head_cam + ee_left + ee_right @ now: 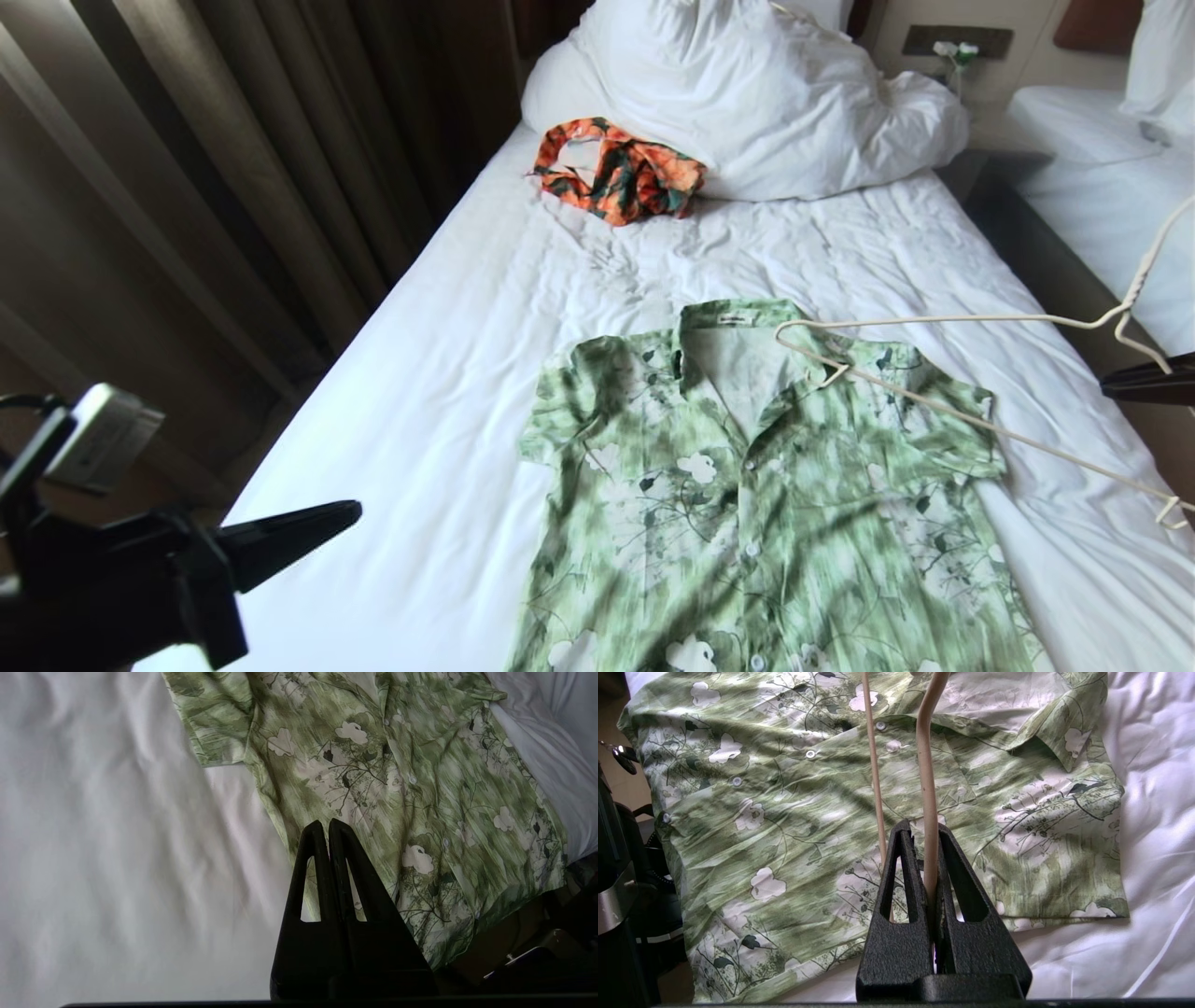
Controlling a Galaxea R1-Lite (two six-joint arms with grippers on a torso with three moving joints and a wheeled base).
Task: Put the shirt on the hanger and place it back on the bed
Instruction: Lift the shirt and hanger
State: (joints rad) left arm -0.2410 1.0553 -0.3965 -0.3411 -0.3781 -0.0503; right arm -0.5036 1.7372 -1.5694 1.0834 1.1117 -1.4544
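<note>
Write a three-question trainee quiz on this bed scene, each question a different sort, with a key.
1. True or false: the right gripper is shut on the hanger.
2. Multiple choice: the far end of the hanger is over the A) orange garment B) shirt collar C) pillow.
3. Fill in: the left gripper hangs shut and holds ____.

Key: 1 true. 2 B. 3 nothing; it hangs above the bed near the shirt's side edge.
</note>
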